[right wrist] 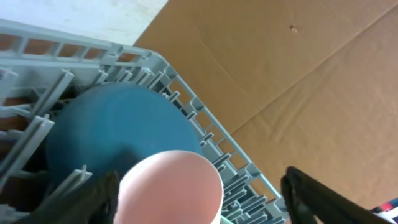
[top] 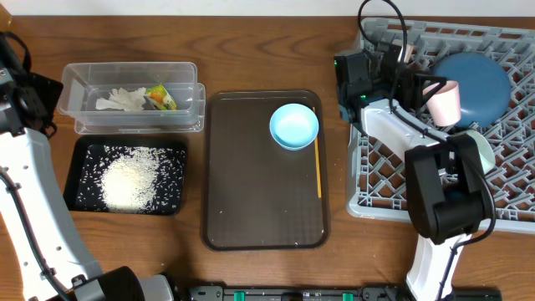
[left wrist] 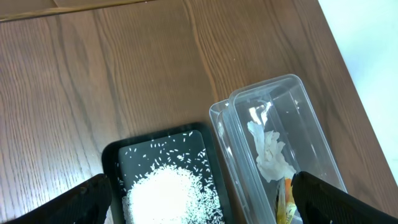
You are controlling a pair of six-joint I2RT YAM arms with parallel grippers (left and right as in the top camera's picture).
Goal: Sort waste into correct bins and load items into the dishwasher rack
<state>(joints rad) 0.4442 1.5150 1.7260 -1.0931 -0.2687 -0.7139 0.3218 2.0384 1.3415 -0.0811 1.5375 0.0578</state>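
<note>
Grey dishwasher rack (top: 510,180) nearly loaded, waste looks sorted, one dish left.
Rack holds dark-blue plate (top: 481,84), mint-white bowl (top: 483,144) half hidden under the arm, and pink cup (top: 445,100). Right claw (right wrist: 202,196) is spread either side of the cup, released. Brown tray (top: 259,192) on tabletop (top: 251,50) carries light-blue dish (top: 294,125), not yet loaded. Clear tub (top: 84,79) has tissue (top: 121,100) and wrapper (top: 163,98); black tray (top: 71,201) has rice (top: 129,180). Left claw (left wrist: 199,199) is wide open, empty.

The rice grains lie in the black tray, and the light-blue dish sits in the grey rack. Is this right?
Not fully. The light-blue dish sits on the brown tray, not in the grey rack; the overhead view shows it. The rice grains do lie in the black tray.
</note>
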